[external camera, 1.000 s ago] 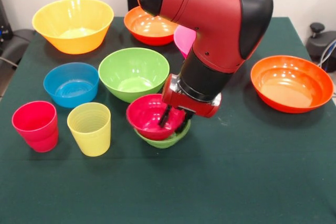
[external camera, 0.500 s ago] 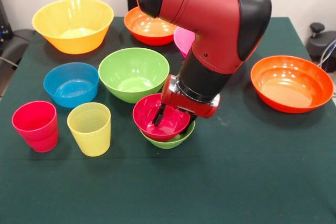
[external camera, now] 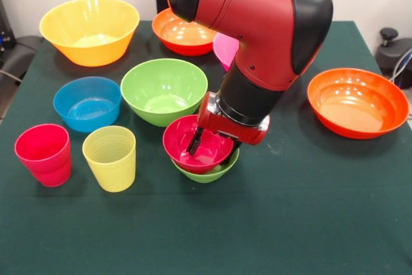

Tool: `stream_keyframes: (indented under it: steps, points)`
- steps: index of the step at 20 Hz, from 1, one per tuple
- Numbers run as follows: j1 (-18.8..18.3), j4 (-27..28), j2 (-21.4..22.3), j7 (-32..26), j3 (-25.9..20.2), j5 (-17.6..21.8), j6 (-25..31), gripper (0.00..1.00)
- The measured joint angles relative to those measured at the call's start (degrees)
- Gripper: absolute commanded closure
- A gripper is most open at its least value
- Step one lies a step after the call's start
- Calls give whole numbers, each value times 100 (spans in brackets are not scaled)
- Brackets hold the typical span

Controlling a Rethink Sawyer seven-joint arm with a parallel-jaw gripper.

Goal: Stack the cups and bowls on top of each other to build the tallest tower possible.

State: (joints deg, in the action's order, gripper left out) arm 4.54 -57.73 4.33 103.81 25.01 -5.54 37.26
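Red bowl (external camera: pixel 193 149): large green bowl (external camera: pixel 163 90) crowds 11 o'clock; yellow cup (external camera: pixel 110 158) at 9; bare cloth 3–6.

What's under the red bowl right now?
The red bowl sits nested in a small light-green bowl, whose rim shows along the red bowl's lower right. The green bowl's inside is covered. The gripper reaches into the red bowl.

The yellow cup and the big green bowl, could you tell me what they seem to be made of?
The yellow cup looks like thin, slightly see-through plastic, with faint ridges round its wall. The big green bowl looks like smooth, glossy plastic, with bright highlights on its inside. Both judged by look alone.
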Motion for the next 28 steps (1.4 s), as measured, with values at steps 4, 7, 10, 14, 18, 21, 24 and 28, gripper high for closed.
stream_keyframes:
  steps: [4, 7, 10, 14, 18, 21, 24, 28]
  points:
    - [-21, 0, 23, 0, -54, -25, 0, 0]
    - [-49, 0, 59, 0, -136, -46, 0, 0]
    - [-90, -2, 121, 0, -265, -79, 1, 0]
    - [-147, -3, 222, 0, -480, -113, 1, 0]
    - [-225, -4, 354, 0, -718, -140, 1, 0]
    - [-268, -4, 424, 0, -828, -142, 1, 0]
    - [-286, -5, 454, 0, -877, -141, 1, 0]
    - [-314, -8, 517, 0, -960, -141, 1, 0]
